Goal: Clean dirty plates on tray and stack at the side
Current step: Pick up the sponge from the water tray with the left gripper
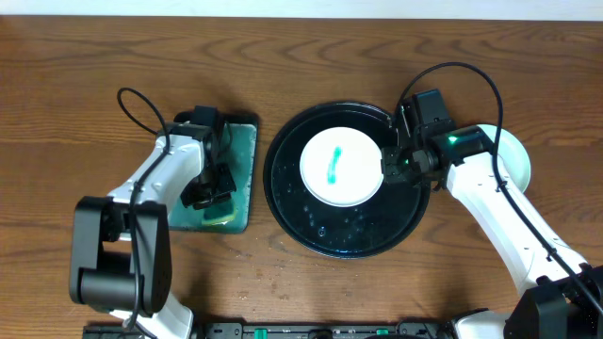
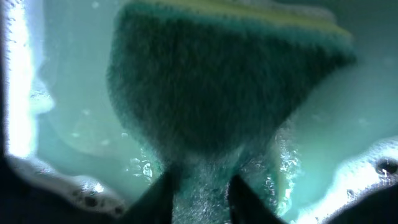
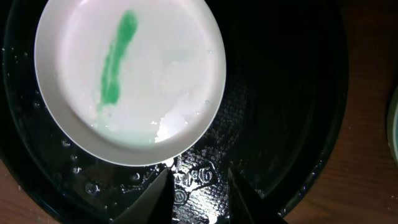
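The tray (image 1: 350,234), round, glossy black and raised at the rim, lies mid-table with water beads scattered across its floor toward 6 o'clock. One plate (image 1: 360,179), small, round and white, sits on it, shifted toward 12 o'clock. A long teal-green smear (image 3: 115,65) runs across the plate's middle, and a fainter green wash and wet patches pool near its lower edge.

The right gripper (image 3: 199,180) is at the plate's 3 o'clock in the overhead view. Its fingers are spread with only bare wet tray between them, and the plate's rim lies just ahead of the tips, not pinched.

At the tray's 9 o'clock sits a rectangular wash tray (image 1: 245,179) holding milky teal liquid with foam along its edges. The left gripper (image 2: 200,185) is down in it, pinching a sponge (image 2: 211,93). The sponge has a coarse dark-green scouring face and a yellow foam layer at its far edge, and it is squeezed narrow where the fingers meet it.

At the tray's 3 o'clock a second plate (image 1: 514,151), pale and round, rests on the wooden table (image 1: 94,56), partly under the right arm.
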You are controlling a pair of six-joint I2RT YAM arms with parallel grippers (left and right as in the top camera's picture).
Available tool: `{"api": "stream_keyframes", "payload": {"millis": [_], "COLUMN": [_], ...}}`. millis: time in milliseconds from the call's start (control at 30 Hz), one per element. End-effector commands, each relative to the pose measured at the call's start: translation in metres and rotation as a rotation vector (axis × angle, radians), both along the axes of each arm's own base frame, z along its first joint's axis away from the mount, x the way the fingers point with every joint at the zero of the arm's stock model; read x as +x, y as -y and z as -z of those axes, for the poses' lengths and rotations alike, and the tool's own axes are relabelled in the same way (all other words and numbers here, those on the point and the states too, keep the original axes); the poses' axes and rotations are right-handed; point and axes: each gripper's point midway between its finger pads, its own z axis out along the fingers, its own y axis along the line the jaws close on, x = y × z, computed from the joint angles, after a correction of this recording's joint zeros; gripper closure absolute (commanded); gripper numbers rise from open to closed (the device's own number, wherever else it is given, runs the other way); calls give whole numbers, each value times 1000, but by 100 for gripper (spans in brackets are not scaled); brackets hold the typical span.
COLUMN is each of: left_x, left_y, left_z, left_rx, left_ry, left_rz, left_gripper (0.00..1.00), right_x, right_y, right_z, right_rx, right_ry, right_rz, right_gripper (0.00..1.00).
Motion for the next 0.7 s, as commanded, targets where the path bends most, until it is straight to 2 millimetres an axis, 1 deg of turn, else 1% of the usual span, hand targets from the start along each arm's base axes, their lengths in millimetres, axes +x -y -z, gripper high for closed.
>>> {"api": "stream_keyframes", "payload": {"millis": [0,33,133,267,367,467,533,600,667], "left_x": [-2,-3,-6,-8,-6,-4,-3,-4,-5], "left_y": [-13,-14,-19,-24,-24,-24,-24,-24,-24], "left_z": [13,13,9,-6,-27,-55,-74,-90,-106], "left_rx": [27,23,17,13,7,0,-3,-4,-5], "left_ry": [-33,-37,-44,-24,37,125,192,245,300], "left_rz": [-32,-38,-54,-57,-24,2,27,47,50], "left_gripper": [89,93,93,93,93,93,93,93,93], "right_x": [2,2,4,9,12,18,23,26,29], "right_y": [1,1,8,25,32,39,43,38,27], "right_z": [-1,-1,-1,-1,-1,2,8,16,25], "right_rx": [-13,-13,-41,-105,-98,-93,-87,-58,-6], "right_ry": [9,10,16,34,35,34,28,10,-14], "right_rz": [-6,-6,28,156,217,254,260,218,142], "right_gripper": [74,74,73,69,68,61,56,54,52]}}
